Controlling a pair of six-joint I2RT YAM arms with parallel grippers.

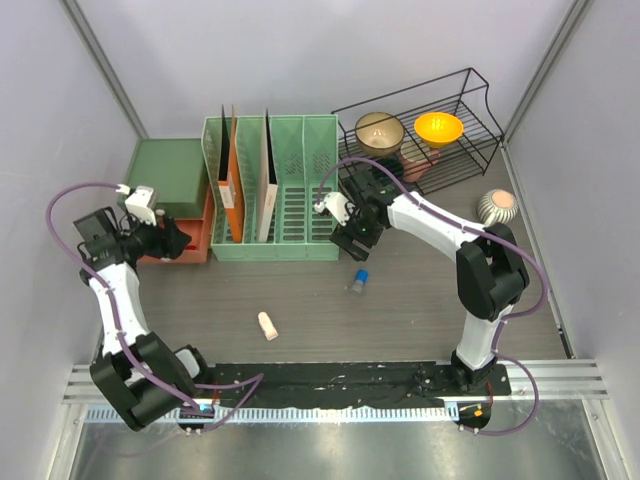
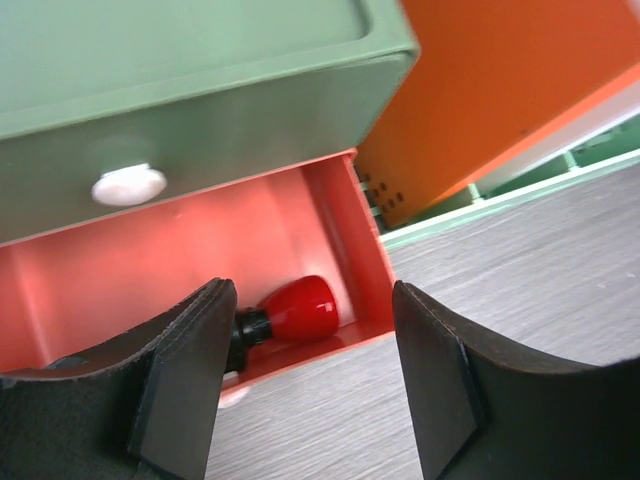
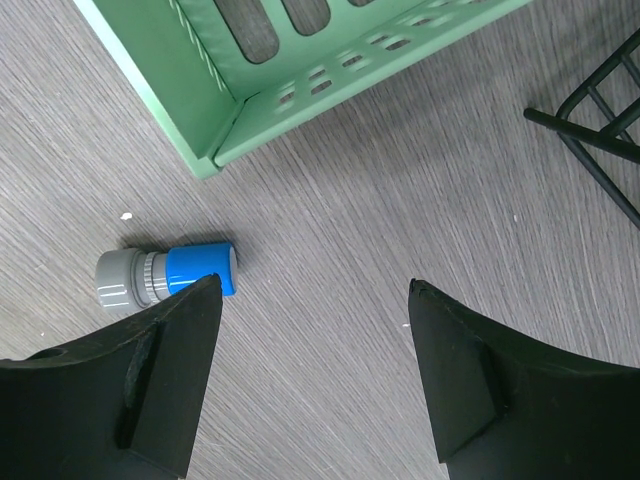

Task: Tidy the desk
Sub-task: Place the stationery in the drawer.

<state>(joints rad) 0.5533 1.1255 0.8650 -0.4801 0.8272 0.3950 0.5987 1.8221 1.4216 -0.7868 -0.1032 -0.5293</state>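
- Under both arms lies the desk point(image 1: 400, 310), a flat dark wood-grain top; in the top view its long axis runs left to right, with the black rail point(image 1: 330, 378) and metal strip along the near edge by the arm bases.
- At the back of the desk stand a green file rack point(image 1: 290, 200), a black wire rack point(image 1: 440, 125) holding 2 bowls, and at the left a green box point(image 1: 165, 175) over a red drawer point(image 2: 200, 250).
- Left gripper point(image 2: 308, 305): jaws apart, nothing between them, facing the pulled-out red drawer just below a white knob point(image 2: 128, 185).
- Inside that drawer a small red-bulbed piece point(image 2: 298, 307) with a black neck lies on its side.
- Right gripper point(image 3: 312, 290): jaws wide apart, empty, above bare desk near the file rack's corner.
- A small blue and grey cap-like piece point(image 3: 170, 274) lies on its side on the desk just beside the right gripper's finger.
- A small beige piece point(image 1: 267, 325) lies nearer the rail, well apart from both grippers.
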